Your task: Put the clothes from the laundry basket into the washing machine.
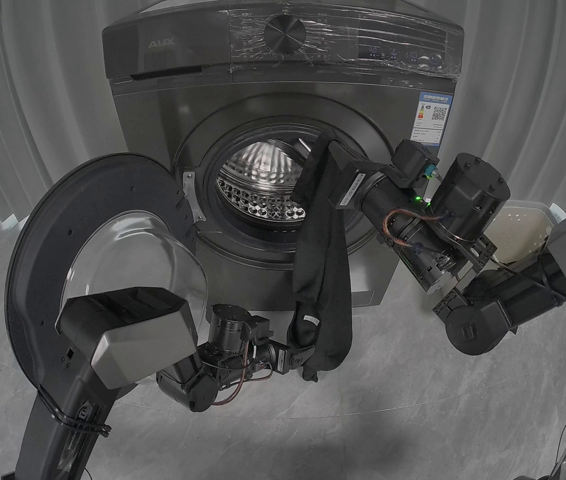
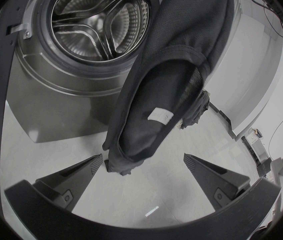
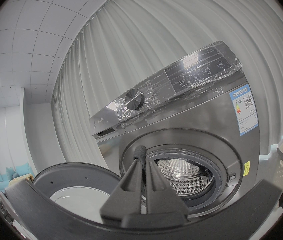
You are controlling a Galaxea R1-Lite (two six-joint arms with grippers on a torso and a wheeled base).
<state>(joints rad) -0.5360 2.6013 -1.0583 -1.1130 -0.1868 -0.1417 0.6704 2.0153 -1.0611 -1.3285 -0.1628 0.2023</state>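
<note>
The right gripper (image 3: 142, 162), pinched shut on a long black fabric garment (image 1: 323, 261) just before the grey steel washing machine drum (image 1: 259, 181), is letting its tail dangle far below by the wide-open, empty left gripper (image 2: 141, 157), risking it snagging outside the rim.

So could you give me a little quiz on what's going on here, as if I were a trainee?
1. True or false: the door of the washing machine stands open.
2. Which arm grips the black garment? A the left one; B the right one; C both.
3. Fill in: the left end effector, down by the garment's hanging end, is ___.

Key: 1 true. 2 B, the right end effector is shut on it at the drum opening. 3 open.
</note>
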